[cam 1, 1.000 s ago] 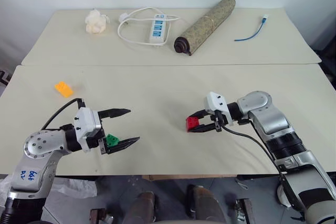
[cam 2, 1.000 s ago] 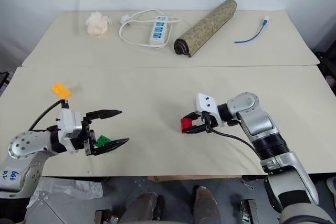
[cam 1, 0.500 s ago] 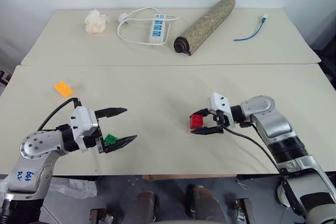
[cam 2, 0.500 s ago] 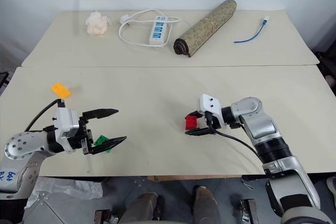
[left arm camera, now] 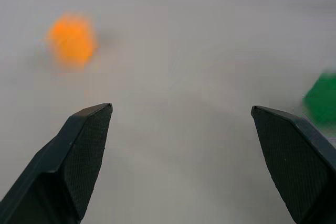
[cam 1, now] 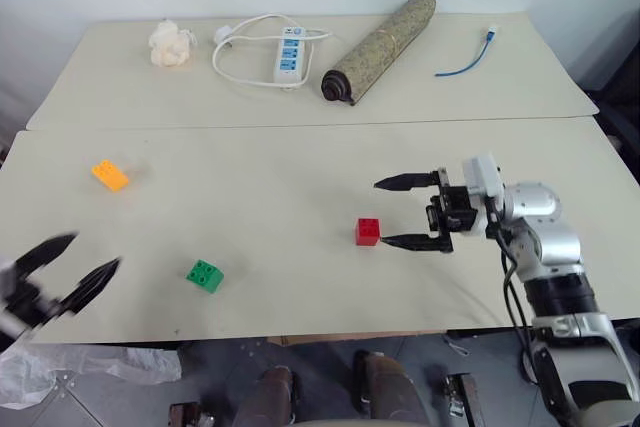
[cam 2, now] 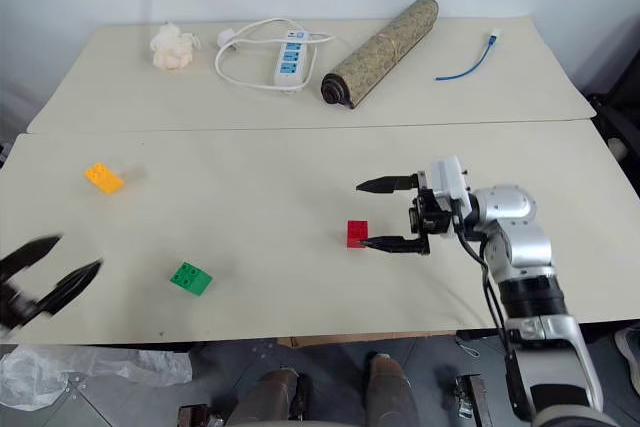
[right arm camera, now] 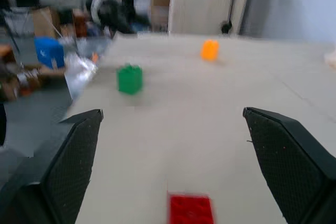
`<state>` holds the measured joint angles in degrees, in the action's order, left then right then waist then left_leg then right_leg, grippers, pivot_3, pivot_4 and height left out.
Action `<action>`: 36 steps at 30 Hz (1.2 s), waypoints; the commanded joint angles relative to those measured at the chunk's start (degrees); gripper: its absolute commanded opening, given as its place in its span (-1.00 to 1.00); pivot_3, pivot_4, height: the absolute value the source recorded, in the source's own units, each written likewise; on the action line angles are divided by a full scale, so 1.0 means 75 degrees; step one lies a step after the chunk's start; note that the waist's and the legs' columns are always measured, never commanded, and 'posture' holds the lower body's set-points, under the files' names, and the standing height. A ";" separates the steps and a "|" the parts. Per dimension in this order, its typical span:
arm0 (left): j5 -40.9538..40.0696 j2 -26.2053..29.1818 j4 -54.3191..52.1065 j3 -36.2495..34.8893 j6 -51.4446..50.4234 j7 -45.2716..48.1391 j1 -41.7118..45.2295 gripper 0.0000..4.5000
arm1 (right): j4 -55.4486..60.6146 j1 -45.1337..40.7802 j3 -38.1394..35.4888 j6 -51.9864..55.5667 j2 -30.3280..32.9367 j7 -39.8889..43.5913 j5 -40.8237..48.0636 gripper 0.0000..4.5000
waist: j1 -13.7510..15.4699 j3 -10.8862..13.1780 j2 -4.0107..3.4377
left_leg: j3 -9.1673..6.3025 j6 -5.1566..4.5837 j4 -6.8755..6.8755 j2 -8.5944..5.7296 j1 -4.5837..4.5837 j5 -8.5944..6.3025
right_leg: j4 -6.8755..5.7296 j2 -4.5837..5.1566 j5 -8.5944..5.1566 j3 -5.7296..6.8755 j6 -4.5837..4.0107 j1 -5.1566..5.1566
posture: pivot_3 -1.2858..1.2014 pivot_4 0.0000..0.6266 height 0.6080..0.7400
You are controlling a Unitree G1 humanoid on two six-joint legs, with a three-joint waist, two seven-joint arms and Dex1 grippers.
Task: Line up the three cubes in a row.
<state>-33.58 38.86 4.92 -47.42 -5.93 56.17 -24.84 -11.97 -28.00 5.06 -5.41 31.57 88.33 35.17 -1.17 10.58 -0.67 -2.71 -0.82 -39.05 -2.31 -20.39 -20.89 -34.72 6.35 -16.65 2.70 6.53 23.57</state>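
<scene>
My right hand (cam 1: 402, 213), fingers spread, sits just right of the small red studded plastic brick (cam 1: 368, 232) at frame centre; my left hand (cam 1: 62, 267), also spread, lies lower left.

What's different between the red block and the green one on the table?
The red cube sits near the middle of the near table, just off the open right gripper; the green cube lies further left, nearer the front edge, with nothing close by. The red one sits square to the table edge; the green one is turned at an angle. Both are small studded bricks resting free on the table.
</scene>
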 commanded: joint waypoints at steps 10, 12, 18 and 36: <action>-0.0042 -0.1141 -0.1956 0.0576 0.0757 0.0261 -0.1348 1.00 | -0.0529 -0.0030 0.1569 -0.2532 0.0927 0.0556 0.0808 0.99 | 0.0158 -0.0006 0.0039 | -0.0010 -0.0010 -0.0006 -0.0007 0.0016 -0.0011 | 0.0028 0.0028 0.0001 -0.0016 0.0001 -0.0027 | 0.03 -0.52 1.00; -0.0019 -0.1335 -0.2784 0.0992 0.0614 -0.0059 -0.1318 1.00 | -0.0678 -0.0109 0.1604 -0.2590 0.0987 0.0556 0.0816 0.99 | 0.0138 -0.0005 0.0039 | -0.0009 -0.0009 -0.0006 -0.0005 0.0016 -0.0011 | 0.0029 0.0026 0.0001 -0.0017 0.0001 -0.0026 | 0.03 -0.52 1.00; 0.0430 -0.1821 -0.4004 0.2177 0.0367 -0.1154 -0.0931 1.00 | -0.0875 -0.0328 0.1548 -0.2439 0.0995 0.0556 0.0847 0.99 | 0.0124 -0.0003 0.0034 | -0.0005 -0.0006 -0.0005 0.0000 0.0016 -0.0012 | 0.0029 0.0015 0.0000 -0.0018 0.0000 -0.0023 | 0.03 -0.52 1.00; 0.1656 -0.2519 -0.3055 0.3920 0.0880 -0.2322 0.0156 -0.22 | -0.0373 0.0145 0.0852 -0.1842 0.0564 0.0546 0.0353 1.00 | 0.0156 -0.0004 0.0034 | -0.0001 -0.0004 -0.0015 -0.0002 0.0015 -0.0008 | 0.0025 0.0010 0.0002 -0.0011 0.0004 -0.0022 | 0.03 -0.52 1.00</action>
<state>-20.29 19.00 -18.60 -17.84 -0.28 37.60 -22.96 -16.95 -27.40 13.20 -19.61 35.93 89.11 37.70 0.00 10.55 -0.41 -2.73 -0.84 -39.16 -2.33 -20.27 -20.95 -34.54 6.42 -16.63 2.62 6.55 23.40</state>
